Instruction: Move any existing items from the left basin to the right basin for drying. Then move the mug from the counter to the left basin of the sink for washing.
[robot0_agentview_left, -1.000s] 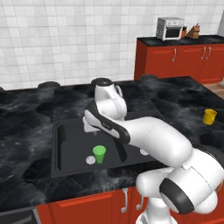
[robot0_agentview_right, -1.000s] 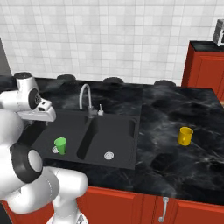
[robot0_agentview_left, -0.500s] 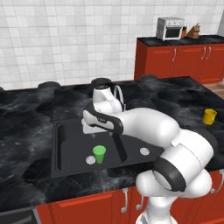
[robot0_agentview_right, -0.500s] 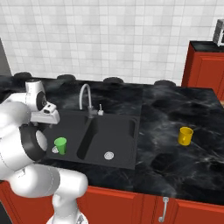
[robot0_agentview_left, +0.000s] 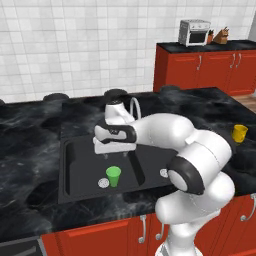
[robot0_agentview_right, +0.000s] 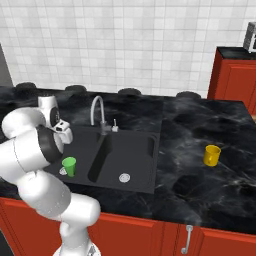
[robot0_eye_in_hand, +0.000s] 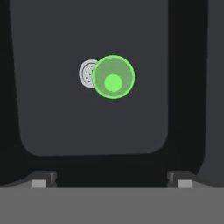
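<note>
A bright green cup (robot0_agentview_left: 113, 176) (robot0_agentview_right: 69, 166) stands upright on the floor of the left basin (robot0_agentview_left: 82, 162), right beside its silver drain (robot0_agentview_left: 103, 183). My gripper (robot0_agentview_left: 114, 153) (robot0_agentview_right: 63, 142) hangs open above this basin, pointing straight down, a little behind the cup and well clear of it. In the hand view I look down into the cup (robot0_eye_in_hand: 113, 77), with the drain (robot0_eye_in_hand: 86, 73) at its left and my gripper (robot0_eye_in_hand: 111, 181) spread wide. The right basin (robot0_agentview_right: 135, 155) holds only its drain (robot0_agentview_right: 124, 177). The yellow mug (robot0_agentview_left: 239, 133) (robot0_agentview_right: 212, 155) sits on the black counter (robot0_agentview_right: 200, 120), far right.
A curved silver faucet (robot0_agentview_right: 97, 107) rises behind the divider (robot0_agentview_right: 100, 157), close to my forearm. Red cabinets with a toaster oven (robot0_agentview_left: 194, 32) stand at the back right. A tiled wall runs behind the counter.
My hand has shifted slightly right and lower over the left basin, and the elbow has swung forward. The cup and the mug have not moved.
</note>
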